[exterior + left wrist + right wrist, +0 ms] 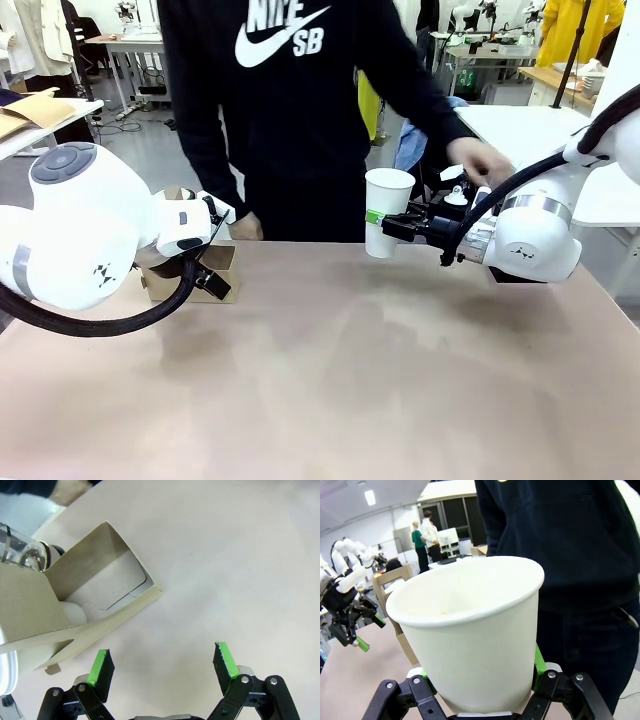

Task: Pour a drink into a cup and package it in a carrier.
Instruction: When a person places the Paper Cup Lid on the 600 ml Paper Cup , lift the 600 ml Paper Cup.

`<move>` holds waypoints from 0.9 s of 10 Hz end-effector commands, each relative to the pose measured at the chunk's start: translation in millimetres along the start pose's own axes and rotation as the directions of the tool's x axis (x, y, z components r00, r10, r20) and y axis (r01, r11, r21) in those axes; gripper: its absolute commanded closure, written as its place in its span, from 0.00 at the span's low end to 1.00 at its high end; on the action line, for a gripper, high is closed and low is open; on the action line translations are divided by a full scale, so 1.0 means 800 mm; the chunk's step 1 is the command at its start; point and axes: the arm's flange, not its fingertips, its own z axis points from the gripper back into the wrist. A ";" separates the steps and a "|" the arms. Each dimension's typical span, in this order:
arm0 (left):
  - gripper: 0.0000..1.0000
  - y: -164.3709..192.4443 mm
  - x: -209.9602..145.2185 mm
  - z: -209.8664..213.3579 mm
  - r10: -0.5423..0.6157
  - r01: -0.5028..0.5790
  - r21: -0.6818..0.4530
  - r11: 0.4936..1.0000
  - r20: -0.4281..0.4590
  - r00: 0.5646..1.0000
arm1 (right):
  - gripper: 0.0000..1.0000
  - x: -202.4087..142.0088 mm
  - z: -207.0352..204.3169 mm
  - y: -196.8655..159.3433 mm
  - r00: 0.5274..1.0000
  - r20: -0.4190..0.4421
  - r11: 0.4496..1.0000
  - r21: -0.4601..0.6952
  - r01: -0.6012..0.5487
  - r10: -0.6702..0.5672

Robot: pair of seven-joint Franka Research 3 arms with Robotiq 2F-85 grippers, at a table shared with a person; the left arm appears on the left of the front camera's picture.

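My right pincer (383, 222) clamps the cup (388, 200) upright near the desk's (350, 380) far edge, ready for pouring; my left pincer (162, 662) hangs wide beside the carrier (95, 587).

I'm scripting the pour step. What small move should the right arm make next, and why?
Probably lower the cup down onto the table and release. The right gripper is shut on it, upright and seemingly off the surface; its inside looks white and empty, so nothing is poured yet. The left gripper is open beside the carrier.
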 end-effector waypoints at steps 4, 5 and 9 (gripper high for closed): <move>0.00 0.001 0.000 0.001 0.002 -0.002 -0.002 1.000 0.001 1.000 | 0.20 0.006 -0.002 0.003 1.000 0.000 1.000 -0.002 -0.004 0.004; 0.00 0.001 0.000 0.001 0.002 -0.002 -0.002 1.000 0.001 1.000 | 0.20 0.006 -0.002 0.003 1.000 0.000 1.000 -0.002 -0.004 0.004; 0.00 0.001 0.000 0.001 0.002 -0.002 -0.002 1.000 0.001 1.000 | 0.20 0.006 -0.002 0.003 1.000 0.000 1.000 -0.002 -0.004 0.004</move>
